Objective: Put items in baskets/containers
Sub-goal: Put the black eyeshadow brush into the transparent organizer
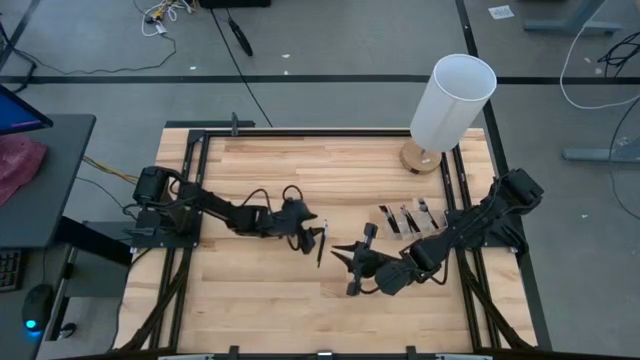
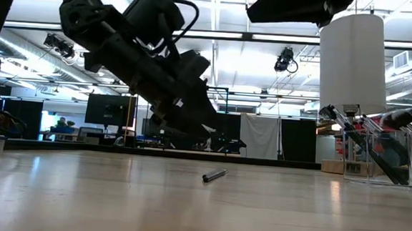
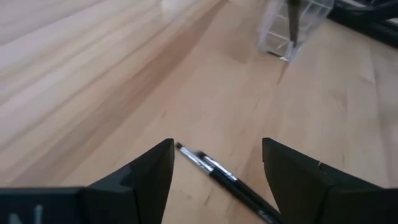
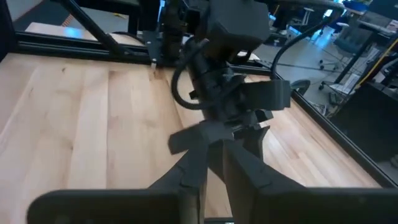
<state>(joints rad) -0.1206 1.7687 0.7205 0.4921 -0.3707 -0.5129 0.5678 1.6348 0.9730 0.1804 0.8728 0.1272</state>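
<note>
Left gripper (image 3: 217, 171) is spread astride the brush (image 3: 217, 174) (lying flat on the table (image 1: 260, 310)). Drop straight, pinch mid-shaft. Right gripper (image 4: 214, 171) waits, nearly pressed together.

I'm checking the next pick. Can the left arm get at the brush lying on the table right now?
Probably yes. The left gripper hangs open right over the brush, one finger on each side, with bare table around it. The right gripper sits close by but not between them.

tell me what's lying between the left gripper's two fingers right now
A single dark brush lies flat on the wooden table between the open fingers of the left gripper, untouched, in the left wrist view. The high view shows it under that gripper too.
</note>
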